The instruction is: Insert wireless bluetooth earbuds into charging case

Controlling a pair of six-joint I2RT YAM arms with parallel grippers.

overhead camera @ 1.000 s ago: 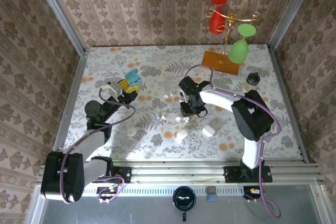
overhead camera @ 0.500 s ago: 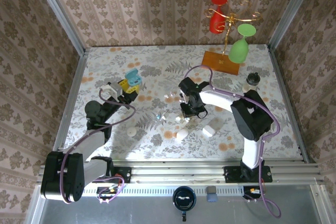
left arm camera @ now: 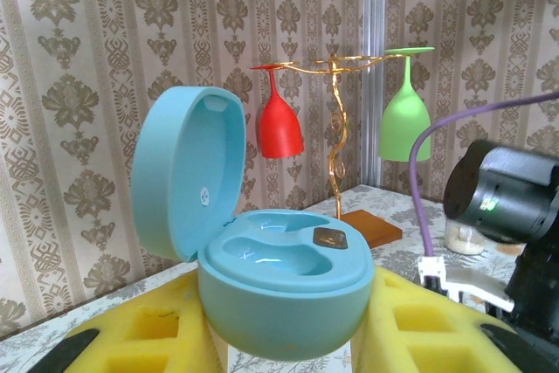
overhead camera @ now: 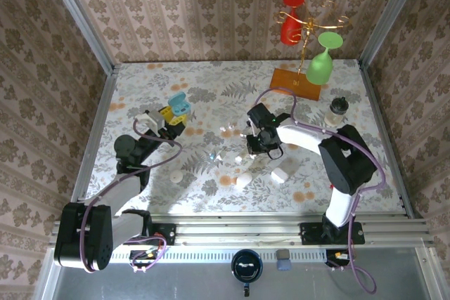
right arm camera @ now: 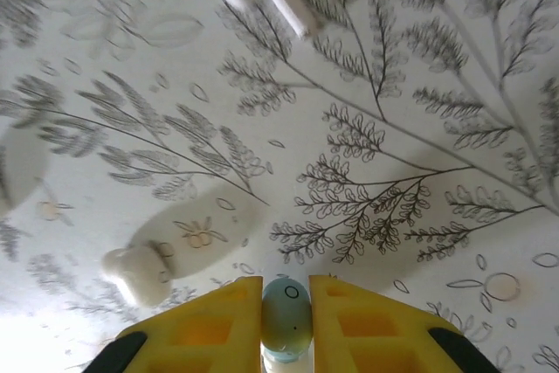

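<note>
Left gripper clamped on open teal charging case. Right gripper pinched on pale earbud, over floral table.

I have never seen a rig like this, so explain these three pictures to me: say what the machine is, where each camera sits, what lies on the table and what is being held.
The machine is two robot arms bolted at the table's near edge, each ending in a two-finger claw. The overhead picture looks down from above and behind them. The other two come from small cameras on the wrists. The left claw holds an open blue charging case with its lid up, and its hollows look empty. The right claw pinches one pale earbud. On the flowered table lie a few white cases and some tiny loose earbuds. At the back, a gold stand carries a red glass and a green glass.
</note>
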